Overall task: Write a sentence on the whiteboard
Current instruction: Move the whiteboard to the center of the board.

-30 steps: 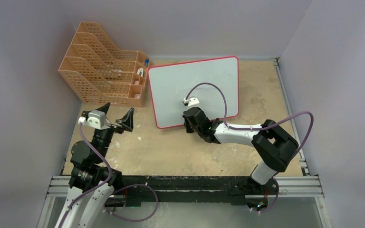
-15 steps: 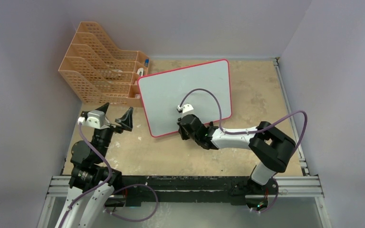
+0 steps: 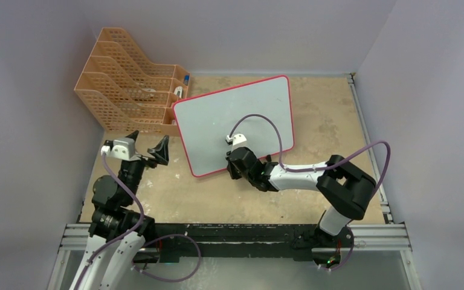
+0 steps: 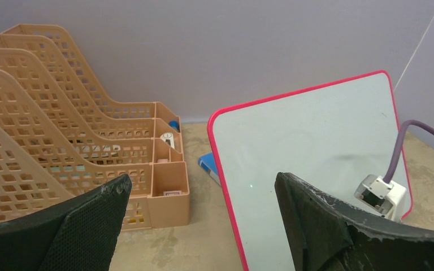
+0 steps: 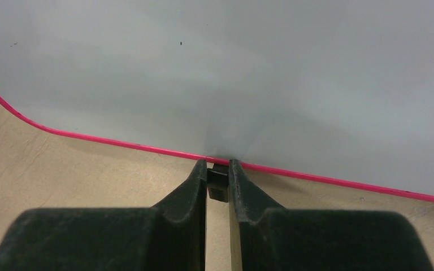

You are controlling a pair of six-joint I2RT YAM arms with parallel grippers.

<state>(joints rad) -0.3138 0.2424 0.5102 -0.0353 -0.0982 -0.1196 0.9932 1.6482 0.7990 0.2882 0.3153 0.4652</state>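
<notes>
The whiteboard (image 3: 211, 121) stands on the table with a pink-red frame and a blank white face; no green sentence shows on it in any view. My right gripper (image 3: 235, 166) is at the board's near edge. In the right wrist view it (image 5: 218, 166) is shut on a small black stand foot (image 5: 218, 185) at the board's (image 5: 260, 68) pink rim. My left gripper (image 3: 148, 148) is open and empty, left of the board. In the left wrist view its fingers (image 4: 202, 183) frame the board's (image 4: 305, 135) left edge.
An orange mesh file organizer (image 3: 130, 90) stands at the back left, close to the board's left corner; it also shows in the left wrist view (image 4: 62, 141). A small blue object (image 4: 210, 164) lies between organizer and board. Purple walls enclose the table.
My right gripper has dragged the whiteboard to the left and turned it, so its left corner now sits by the organizer. My left arm has shifted slightly.
</notes>
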